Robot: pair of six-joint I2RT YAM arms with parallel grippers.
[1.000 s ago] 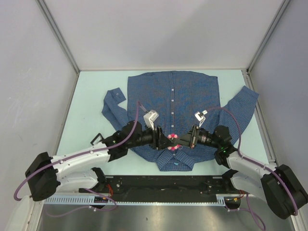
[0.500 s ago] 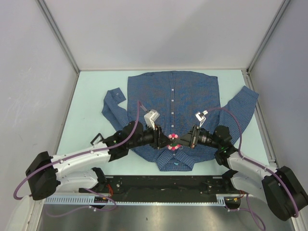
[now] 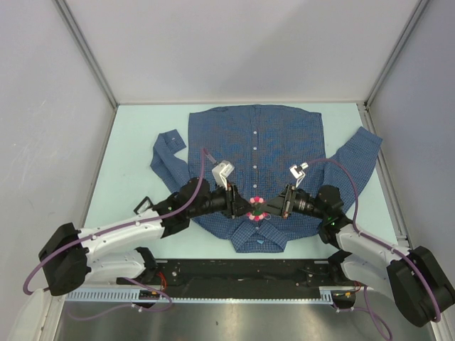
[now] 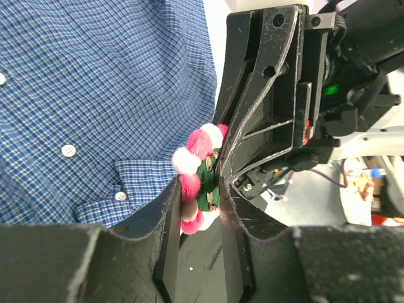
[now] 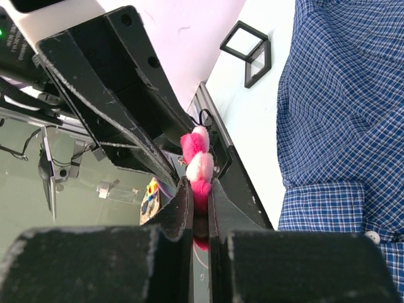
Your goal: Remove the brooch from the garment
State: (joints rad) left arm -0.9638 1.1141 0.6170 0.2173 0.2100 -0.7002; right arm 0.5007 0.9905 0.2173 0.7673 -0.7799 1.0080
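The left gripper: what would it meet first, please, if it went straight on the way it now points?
The left gripper has the brooch between its jaws; beyond, the right gripper faces it head-on, gripping the same brooch, so it would likely hit that.

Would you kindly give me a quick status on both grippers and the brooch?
Left gripper shut on the brooch. Right gripper shut on it too. Brooch over the garment, near collar; pinned or free, cannot tell. Nothing in the way.

We see pink-and-white flower brooch [image 3: 254,208] near the collar end of the blue checked shirt [image 3: 256,142]; shirt lies flat, buttoned.
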